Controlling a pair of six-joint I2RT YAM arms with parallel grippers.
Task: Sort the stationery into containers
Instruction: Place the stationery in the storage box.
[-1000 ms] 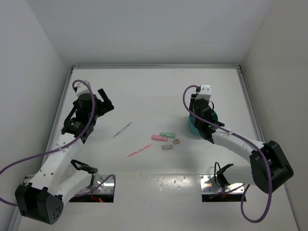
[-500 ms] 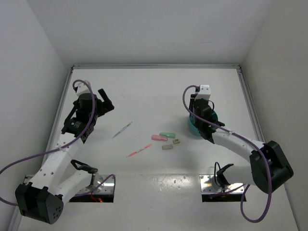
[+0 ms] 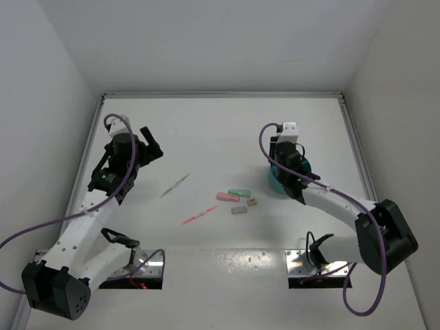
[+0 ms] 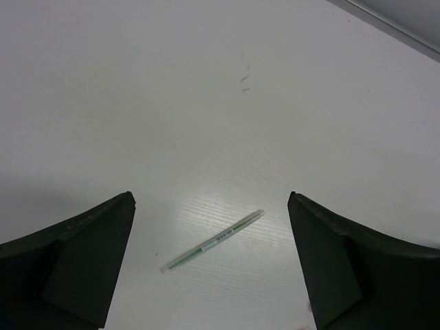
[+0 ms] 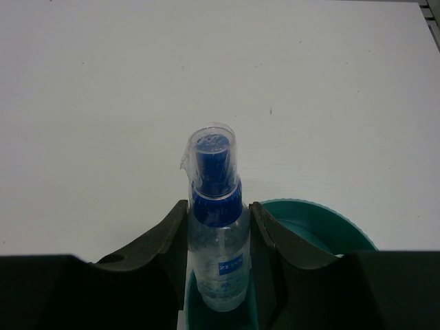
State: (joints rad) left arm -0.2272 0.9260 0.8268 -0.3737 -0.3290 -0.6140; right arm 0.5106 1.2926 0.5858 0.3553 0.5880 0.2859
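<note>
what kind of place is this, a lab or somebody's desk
Most likely a robot lab test cell: a white table boxed in by plain white wall panels, two white robot arms bolted at its near edge, the right claw holding a blue-capped clear tube over a round teal plastic cup.

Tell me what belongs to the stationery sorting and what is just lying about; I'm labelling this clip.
Job: teal cup, blue-capped bottle, green pen, pink pen, pink stick, green stick, grey block, tan block.
Lying about: purple cable, metal base plates.
</note>
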